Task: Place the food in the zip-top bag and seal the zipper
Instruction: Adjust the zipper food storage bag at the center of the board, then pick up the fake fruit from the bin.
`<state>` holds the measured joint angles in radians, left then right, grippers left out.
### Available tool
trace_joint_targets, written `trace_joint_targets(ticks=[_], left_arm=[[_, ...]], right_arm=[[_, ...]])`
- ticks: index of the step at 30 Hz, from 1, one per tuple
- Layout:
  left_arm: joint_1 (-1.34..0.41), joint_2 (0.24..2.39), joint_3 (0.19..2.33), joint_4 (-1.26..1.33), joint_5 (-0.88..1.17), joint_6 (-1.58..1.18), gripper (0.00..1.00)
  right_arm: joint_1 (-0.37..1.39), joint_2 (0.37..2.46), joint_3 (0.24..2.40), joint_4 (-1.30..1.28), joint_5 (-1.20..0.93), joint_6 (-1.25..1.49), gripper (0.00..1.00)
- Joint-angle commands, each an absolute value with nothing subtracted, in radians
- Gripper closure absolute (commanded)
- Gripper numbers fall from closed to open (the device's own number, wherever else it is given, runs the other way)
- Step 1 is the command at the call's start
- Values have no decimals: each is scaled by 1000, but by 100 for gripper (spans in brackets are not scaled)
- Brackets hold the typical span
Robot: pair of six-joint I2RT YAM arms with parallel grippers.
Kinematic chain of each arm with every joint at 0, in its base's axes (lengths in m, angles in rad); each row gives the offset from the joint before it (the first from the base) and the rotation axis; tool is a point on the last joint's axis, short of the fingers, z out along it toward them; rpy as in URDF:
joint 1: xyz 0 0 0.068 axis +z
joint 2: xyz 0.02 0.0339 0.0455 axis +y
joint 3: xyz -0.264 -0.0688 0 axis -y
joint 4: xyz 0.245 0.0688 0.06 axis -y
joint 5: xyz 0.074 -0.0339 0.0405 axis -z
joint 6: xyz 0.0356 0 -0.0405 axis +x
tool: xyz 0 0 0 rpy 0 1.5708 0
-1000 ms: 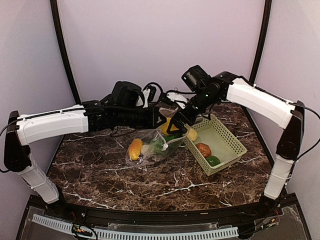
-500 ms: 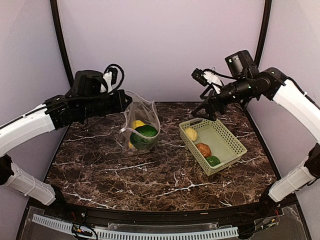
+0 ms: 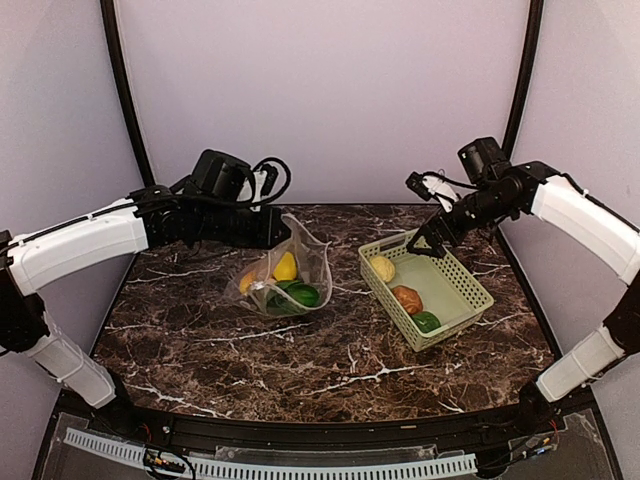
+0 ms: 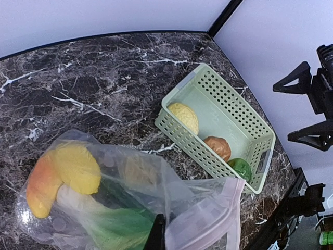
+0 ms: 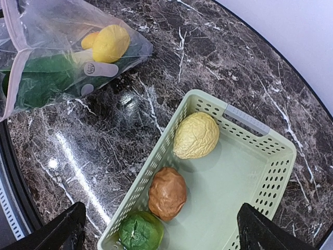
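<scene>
Zip-top bag [image 3: 283, 278]: on the marble table [image 3: 330, 365], left of the basket [image 3: 472, 293] and apart from it. The mouth edge is lifted and the lower end rests on the table. It holds a lemon [image 3: 286, 266], an orange piece [image 4: 40, 187] and bok choy [image 3: 297, 295].

Zipper [image 4: 230, 202]: unsealed, mouth gaping.

Left gripper [image 3: 282, 232]: pinched tight on the bag's upper edge. The arm reaches in low from the left, forearm near level.

Basket: yellow lemon [image 3: 382, 268], potato [image 3: 407, 298] and green pepper [image 3: 427, 321] inside.

Right gripper [image 5: 161, 211]: spread wide and empty above the basket. The arm is bent in from the right, wrist tipped down.
</scene>
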<state>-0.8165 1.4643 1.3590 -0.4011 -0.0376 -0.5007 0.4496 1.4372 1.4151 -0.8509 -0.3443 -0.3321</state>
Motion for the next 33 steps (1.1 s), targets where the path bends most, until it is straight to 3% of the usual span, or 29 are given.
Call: trace_joint_targets(ticks=[1, 23, 30, 33], left_arm=[[-822, 1465, 1342, -407, 55, -508, 99], [-824, 1352, 1138, -237, 102, -479, 99], [-828, 1316, 1136, -238, 112, -465, 99], [-828, 1296, 1126, -237, 106, -461, 99]], right_arm=[[427, 1449, 1363, -825, -371, -342, 1], [409, 1471, 1220, -845, -264, -435, 1], [409, 1484, 1180, -926, -294, -583, 2], [408, 1493, 1166, -946, -274, -614, 9]])
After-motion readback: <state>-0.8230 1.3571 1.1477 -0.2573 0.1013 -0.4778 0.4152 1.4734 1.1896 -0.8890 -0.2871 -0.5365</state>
